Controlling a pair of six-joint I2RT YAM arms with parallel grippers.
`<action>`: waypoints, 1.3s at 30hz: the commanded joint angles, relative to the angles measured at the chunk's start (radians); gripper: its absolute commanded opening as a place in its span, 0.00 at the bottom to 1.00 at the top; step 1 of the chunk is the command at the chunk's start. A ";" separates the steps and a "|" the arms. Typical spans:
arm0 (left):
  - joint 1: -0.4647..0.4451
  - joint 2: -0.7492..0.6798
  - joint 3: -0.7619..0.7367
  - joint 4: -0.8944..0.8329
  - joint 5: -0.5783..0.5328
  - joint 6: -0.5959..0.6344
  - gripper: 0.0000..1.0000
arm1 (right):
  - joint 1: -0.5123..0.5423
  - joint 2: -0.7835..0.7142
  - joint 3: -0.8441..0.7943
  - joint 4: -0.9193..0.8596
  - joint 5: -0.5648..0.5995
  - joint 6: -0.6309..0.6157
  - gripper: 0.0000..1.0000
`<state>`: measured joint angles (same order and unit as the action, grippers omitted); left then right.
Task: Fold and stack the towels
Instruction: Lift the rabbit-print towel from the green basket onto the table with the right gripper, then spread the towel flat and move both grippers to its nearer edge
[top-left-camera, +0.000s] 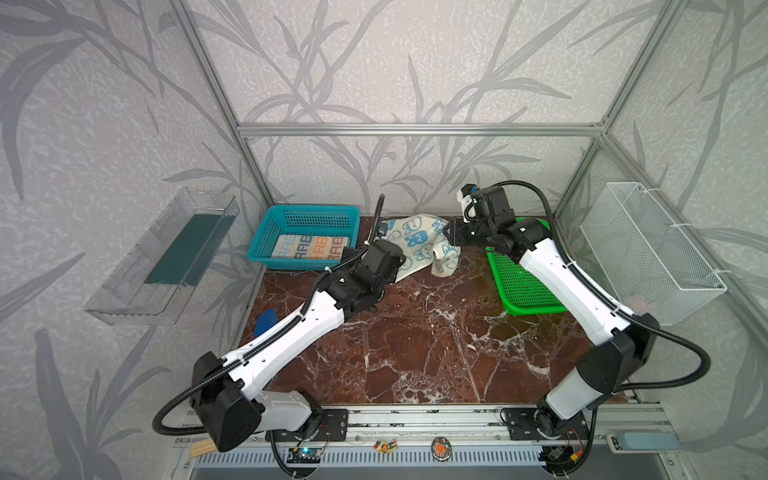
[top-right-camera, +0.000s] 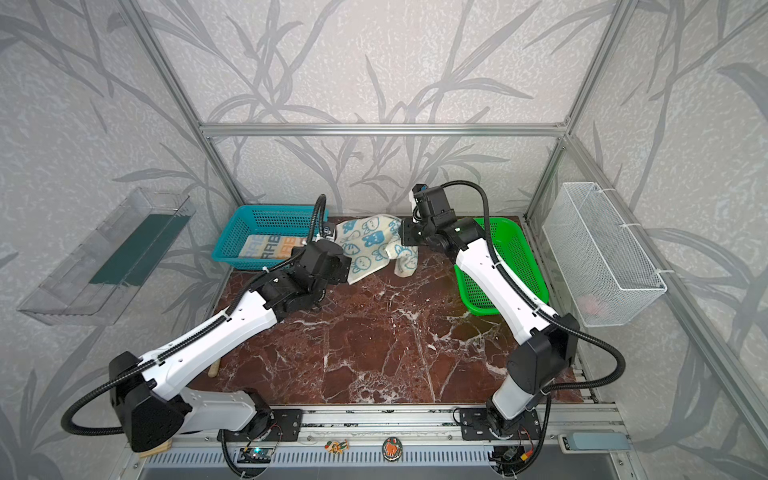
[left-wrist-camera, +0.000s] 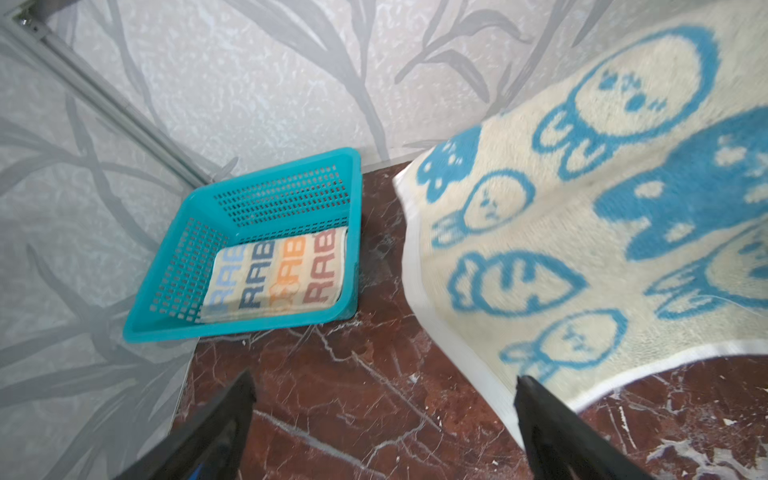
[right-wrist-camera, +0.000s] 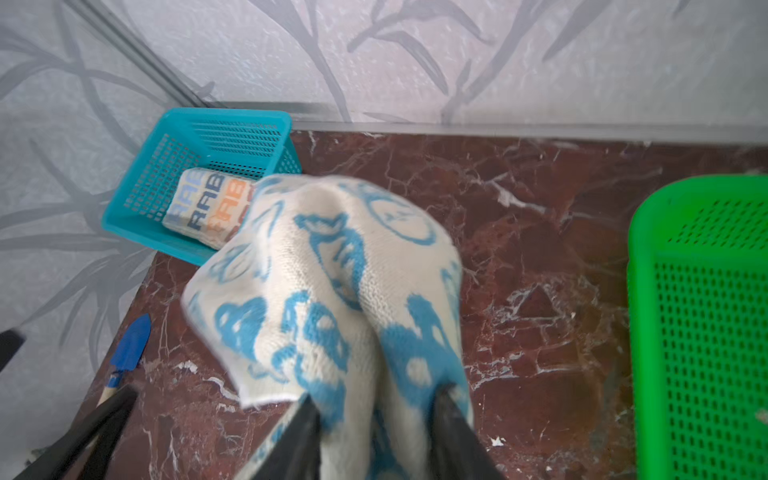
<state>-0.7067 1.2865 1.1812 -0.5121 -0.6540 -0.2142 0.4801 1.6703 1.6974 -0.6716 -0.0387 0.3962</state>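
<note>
The cream towel with blue bunnies (top-left-camera: 415, 241) (top-right-camera: 370, 245) is in the air above the back of the marble table, one end bunched up at my right gripper (top-left-camera: 451, 237). In the right wrist view that gripper (right-wrist-camera: 376, 415) has its fingers apart, with the blurred cloth (right-wrist-camera: 332, 291) lying between them. The striped "RABBIT" towel (top-left-camera: 309, 247) (left-wrist-camera: 274, 278) lies folded in the teal basket (top-left-camera: 307, 210). My left gripper (left-wrist-camera: 384, 415) is wide open and empty over bare marble. One of its fingertips (left-wrist-camera: 536, 399) is beside the bunny towel's white hem (left-wrist-camera: 582, 232).
A green basket (top-left-camera: 523, 291) (right-wrist-camera: 706, 291) sits at the right under my right arm. A white wire basket (top-left-camera: 648, 249) hangs on the right wall and a clear bin (top-left-camera: 162, 257) on the left wall. A blue trowel (top-left-camera: 266, 322) lies at the table's left edge.
</note>
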 joint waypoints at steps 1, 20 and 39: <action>0.016 -0.060 -0.046 -0.035 -0.014 -0.070 0.99 | -0.063 0.015 -0.082 -0.001 -0.055 0.036 0.52; 0.162 -0.071 -0.129 -0.035 0.205 -0.244 0.99 | 0.171 0.097 -0.433 0.257 -0.297 0.165 0.92; 0.194 -0.085 -0.183 -0.056 0.281 -0.260 0.99 | 0.074 0.257 -0.501 0.214 -0.269 0.084 0.96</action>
<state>-0.5159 1.1858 1.0042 -0.5491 -0.3927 -0.4473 0.6296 1.9408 1.2583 -0.3790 -0.3660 0.5297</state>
